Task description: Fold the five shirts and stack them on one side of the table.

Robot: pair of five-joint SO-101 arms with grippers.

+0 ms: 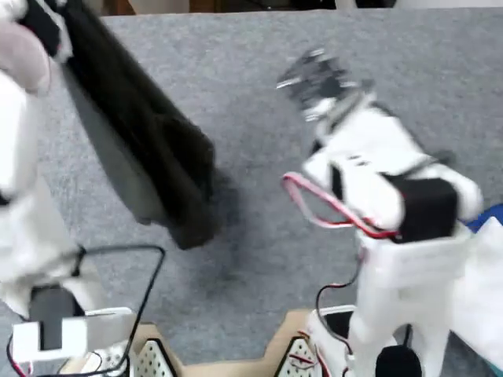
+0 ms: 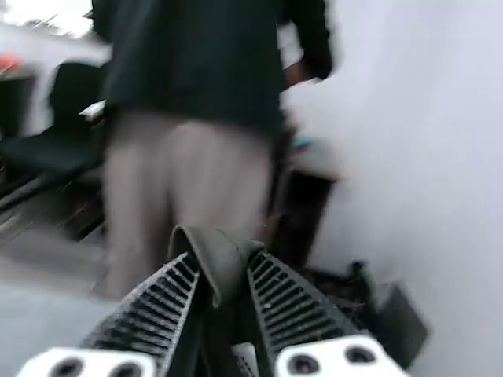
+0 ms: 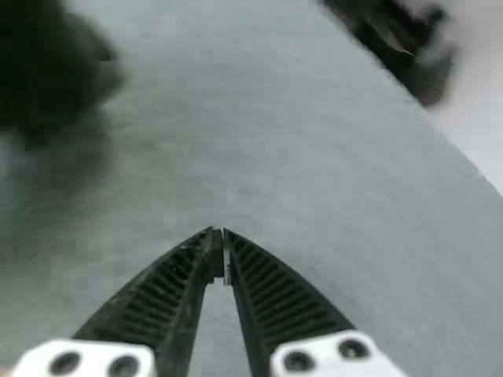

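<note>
My left gripper [image 2: 222,271] is pinched tight on a fold of the dark shirt [image 1: 149,149]. The shirt hangs over the left half of the table [image 1: 259,236], its long axis running from 11 o'clock down to 5 o'clock, lower end toward the centre. I judge this the lift-and-spread step; next it needs laying out flat. At 1 o'clock, my right gripper [image 3: 218,251] is closed and empty, free to catch the loose end.
</note>
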